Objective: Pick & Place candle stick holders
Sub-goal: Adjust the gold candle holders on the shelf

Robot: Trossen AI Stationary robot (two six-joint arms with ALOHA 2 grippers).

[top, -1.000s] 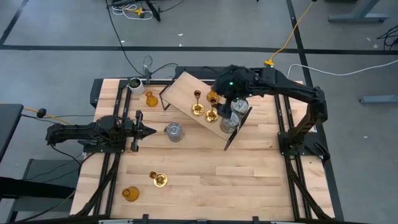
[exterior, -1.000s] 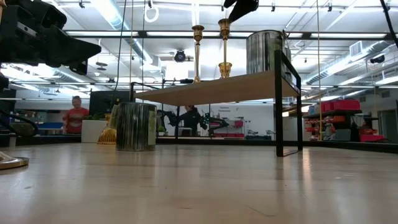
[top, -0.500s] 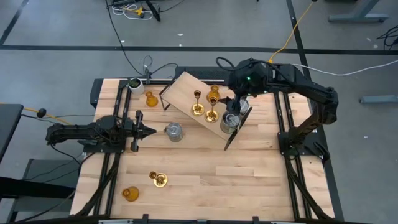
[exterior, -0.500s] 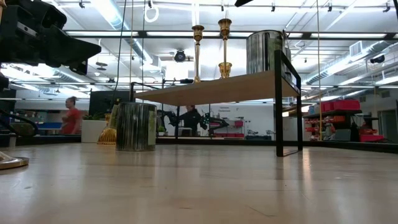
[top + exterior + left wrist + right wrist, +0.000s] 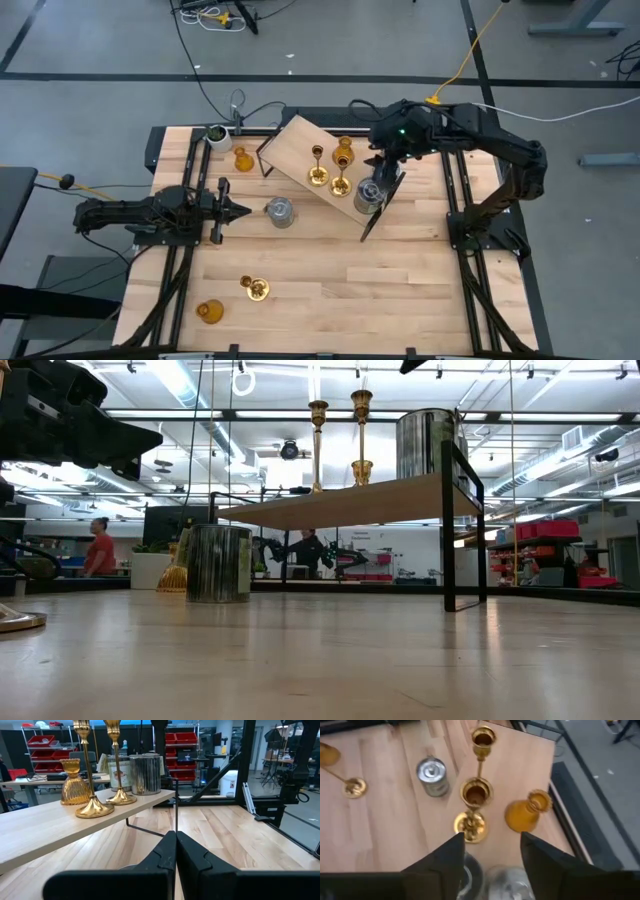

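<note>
Though labels show none, right claw hangs parted over shelf.

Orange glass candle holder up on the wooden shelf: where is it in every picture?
High view: amber glass holder at the shelf's far edge.
Low view: holder on the shelf, behind one brass stick.
Left wrist view: holder on the shelf, beside the sticks.
Right wrist view: holder beyond the fingers.
Shared landmark: the wooden shelf.

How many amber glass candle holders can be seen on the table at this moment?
3. One amber holder stands on the raised shelf, one on the table beside the plant pot, one near the front left corner. None looks hidden.
</note>
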